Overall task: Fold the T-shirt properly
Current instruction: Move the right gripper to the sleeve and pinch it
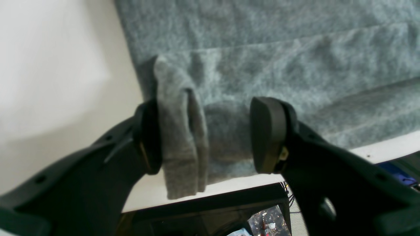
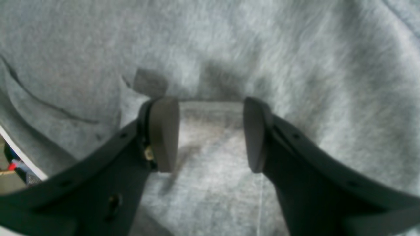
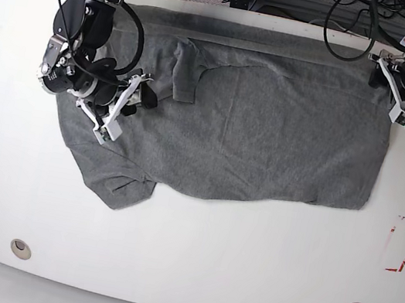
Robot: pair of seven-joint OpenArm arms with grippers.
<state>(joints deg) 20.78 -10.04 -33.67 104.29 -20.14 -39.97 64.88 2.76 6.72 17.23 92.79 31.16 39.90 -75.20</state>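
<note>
At far hem corner, left gripper (image 1: 206,134) jaws apart, grey fold of T-shirt (image 3: 269,132) draped against one pad, other pad clear; nothing pinched. Right gripper (image 2: 211,134) over sleeve end, jaws parted, cloth beneath, nothing clamped. T-shirt spread flat across white table (image 3: 206,262), one sleeve folded onto chest, other sleeve rumpled toward near edge. Red marking (image 3: 402,245) beside shirt.
</note>
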